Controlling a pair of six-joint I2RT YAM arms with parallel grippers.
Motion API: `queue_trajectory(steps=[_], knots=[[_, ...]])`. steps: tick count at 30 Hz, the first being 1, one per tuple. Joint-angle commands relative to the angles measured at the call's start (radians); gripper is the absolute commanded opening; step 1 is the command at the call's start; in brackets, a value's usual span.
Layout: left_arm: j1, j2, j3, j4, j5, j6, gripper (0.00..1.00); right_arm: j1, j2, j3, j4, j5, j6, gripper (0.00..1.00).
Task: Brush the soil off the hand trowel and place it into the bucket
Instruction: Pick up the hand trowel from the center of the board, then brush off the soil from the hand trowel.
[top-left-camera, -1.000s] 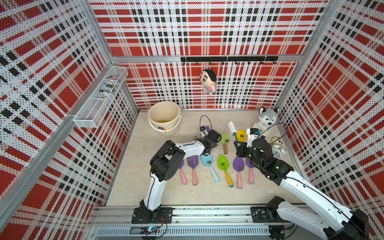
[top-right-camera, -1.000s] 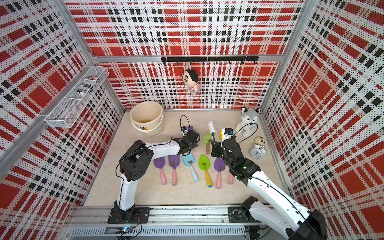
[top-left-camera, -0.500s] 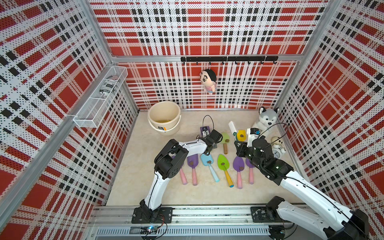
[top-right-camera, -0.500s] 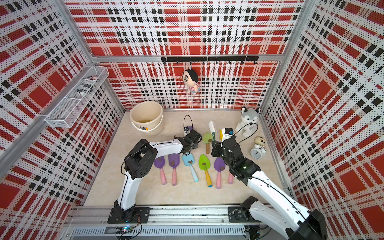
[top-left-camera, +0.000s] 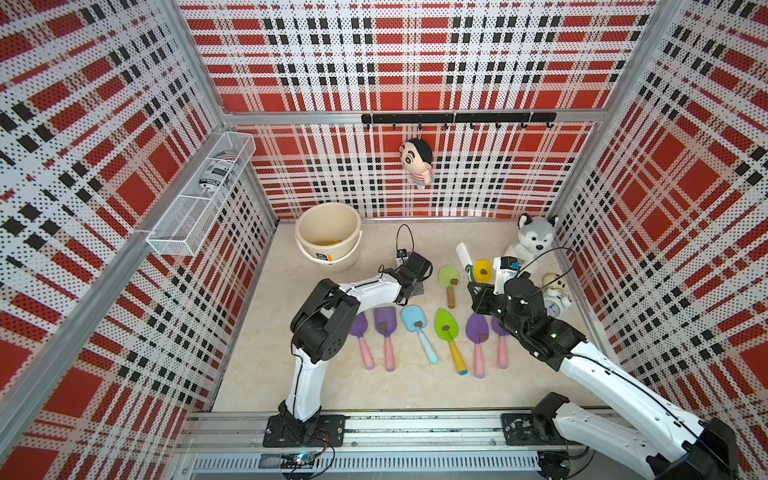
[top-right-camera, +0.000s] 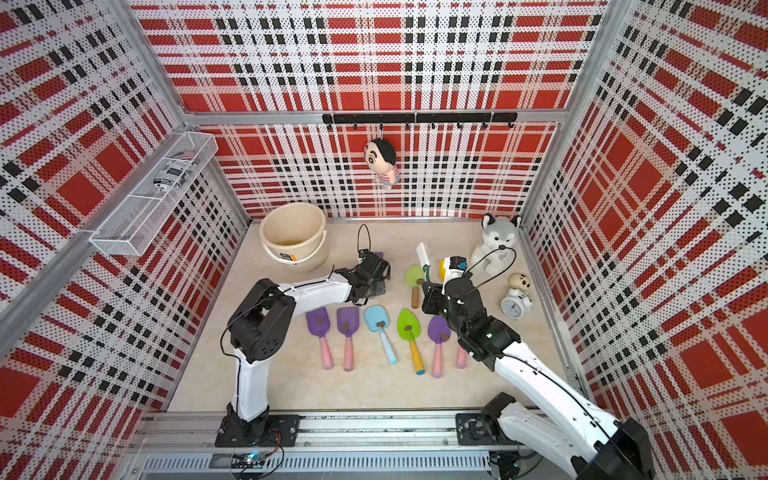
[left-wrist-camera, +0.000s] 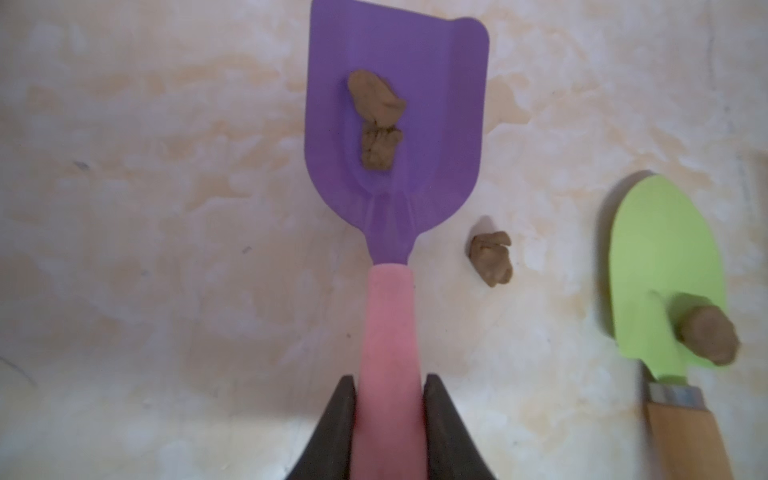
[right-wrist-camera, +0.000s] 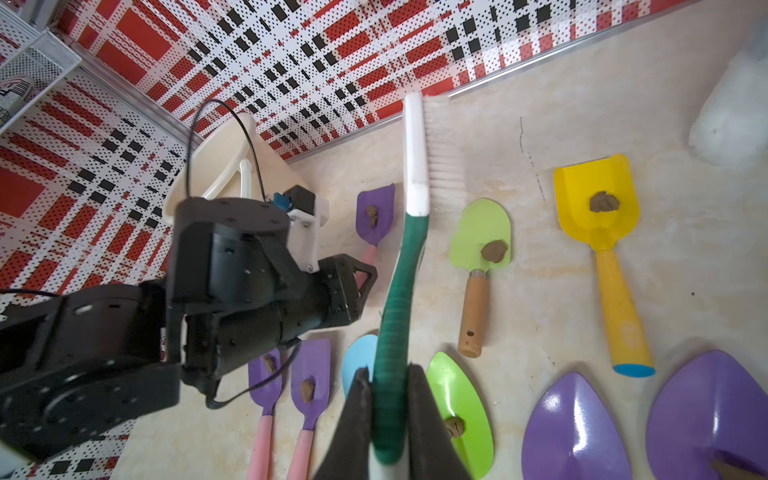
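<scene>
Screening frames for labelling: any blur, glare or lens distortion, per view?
Left wrist view: soft overall; light green trowel at the edge blurriest; left gripper, shut on the purple trowel, out of focus. Right wrist view: crisp mid-frame, glare spots on the pointed purple blade. Both top views: sharp, evenly lit, frame posts splayed by wide-angle distortion.

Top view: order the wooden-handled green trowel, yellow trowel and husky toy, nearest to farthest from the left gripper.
From the left gripper, in a top view:
1. Wooden-handled green trowel, just right.
2. Yellow trowel, farther right.
3. Husky toy, back right corner.
</scene>
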Motion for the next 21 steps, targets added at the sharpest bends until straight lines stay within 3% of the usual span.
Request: queue_trajectory(steps=[1, 10, 16, 21], knots=[[0.033, -0.130, -0.023, -0.022, 0.086, 0.131, 0.00, -0.032, 0.005, -0.018, 0.071, -0.069, 0.018, 0.00], [0.146, -0.390, -0.164, -0.065, 0.341, 0.388, 0.00, -0.080, 0.023, -0.074, 0.281, -0.459, -0.006, 0.00], [0.135, -0.462, -0.191, -0.183, 0.253, 0.482, 0.00, -0.073, 0.085, -0.082, 0.447, -0.722, 0.020, 0.00], [0.107, -0.498, -0.234, -0.159, 0.297, 0.523, 0.00, -0.040, 0.193, -0.052, 0.491, -0.763, 0.044, 0.00]])
